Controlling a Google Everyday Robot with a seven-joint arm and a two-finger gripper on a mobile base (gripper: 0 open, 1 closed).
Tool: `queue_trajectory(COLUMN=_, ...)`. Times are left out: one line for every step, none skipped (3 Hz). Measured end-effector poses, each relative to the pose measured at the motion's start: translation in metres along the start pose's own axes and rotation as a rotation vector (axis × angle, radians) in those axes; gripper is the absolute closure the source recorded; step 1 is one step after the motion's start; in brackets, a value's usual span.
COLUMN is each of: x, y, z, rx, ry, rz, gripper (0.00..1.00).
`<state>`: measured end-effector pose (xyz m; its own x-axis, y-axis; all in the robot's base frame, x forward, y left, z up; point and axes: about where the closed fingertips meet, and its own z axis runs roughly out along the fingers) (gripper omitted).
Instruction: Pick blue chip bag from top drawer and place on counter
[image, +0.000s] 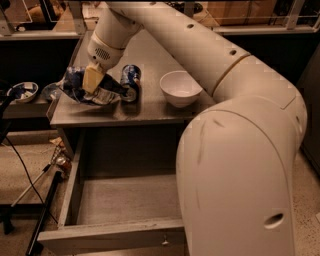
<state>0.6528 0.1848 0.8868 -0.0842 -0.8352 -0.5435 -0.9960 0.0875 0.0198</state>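
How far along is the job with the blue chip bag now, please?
Mostly done: the blue chip bag lies on the counter, beside a soda can, and the visible part of the open top drawer holds nothing. In hand: the end effector is at the bag. Left: let go, if needed, and withdraw.
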Motion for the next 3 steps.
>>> queue_trajectory(x=0.0000, y=0.0000, z=0.0001, rx=0.000, ry=0.000, rz=0.000, gripper=0.04)
queue_trajectory(x=0.0000, y=0.0000, z=0.0003, rx=0.000, ry=0.000, rz=0.000, gripper=0.00)
queue_trajectory(x=0.0000, y=0.0000, z=0.0003, rx=0.000, ry=0.000, rz=0.000, gripper=0.00)
